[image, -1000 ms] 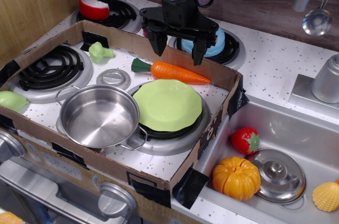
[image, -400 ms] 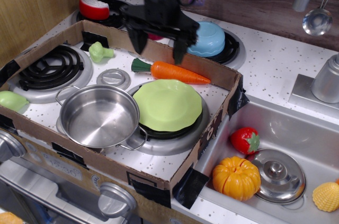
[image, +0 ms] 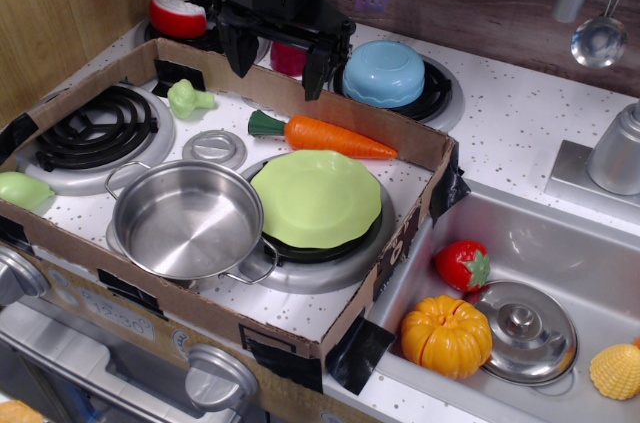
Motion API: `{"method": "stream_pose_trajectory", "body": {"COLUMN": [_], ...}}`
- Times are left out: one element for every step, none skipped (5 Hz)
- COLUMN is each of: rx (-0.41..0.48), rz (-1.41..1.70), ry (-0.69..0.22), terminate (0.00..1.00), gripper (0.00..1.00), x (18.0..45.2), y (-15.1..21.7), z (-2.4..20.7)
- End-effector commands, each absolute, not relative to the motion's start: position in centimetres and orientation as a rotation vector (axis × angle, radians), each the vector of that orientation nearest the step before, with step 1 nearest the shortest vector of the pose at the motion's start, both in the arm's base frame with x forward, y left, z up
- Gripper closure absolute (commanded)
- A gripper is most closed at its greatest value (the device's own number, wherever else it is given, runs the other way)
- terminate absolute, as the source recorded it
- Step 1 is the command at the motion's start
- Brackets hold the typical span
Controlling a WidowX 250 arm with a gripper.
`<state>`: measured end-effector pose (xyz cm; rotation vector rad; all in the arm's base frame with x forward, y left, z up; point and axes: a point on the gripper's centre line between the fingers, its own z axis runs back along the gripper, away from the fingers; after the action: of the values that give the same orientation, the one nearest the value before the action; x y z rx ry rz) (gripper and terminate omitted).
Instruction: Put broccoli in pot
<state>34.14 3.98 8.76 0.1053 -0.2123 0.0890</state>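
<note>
At top centre the gripper [image: 278,58] hangs with its black fingers [image: 240,51] spread wide, seemingly touching nothing. The broccoli [image: 187,98] lies at upper left inside the cardboard box [image: 395,243]; the pot [image: 188,220] sits lower left. No legible writing.

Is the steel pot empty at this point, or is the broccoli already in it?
Empty. The pot shows only its bare shiny bottom, and the broccoli lies on the stovetop behind it. The gripper is open, holding nothing.
</note>
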Motion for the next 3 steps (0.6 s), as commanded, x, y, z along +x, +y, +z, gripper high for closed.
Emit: {"method": "stream_pose_trajectory", "body": {"rx": [0.098,0.099,0.096], "rz": [0.026,0.022,0.027], "ry": [-0.236,-0.225,-0.211], "terminate": [0.0,0.0,0.0], "gripper": [0.0,0.0,0.0], "x": [36.6,37.5,38.2], "y": [10.1,12.2,13.6], "z": [8.5,7.5,6.8]}}
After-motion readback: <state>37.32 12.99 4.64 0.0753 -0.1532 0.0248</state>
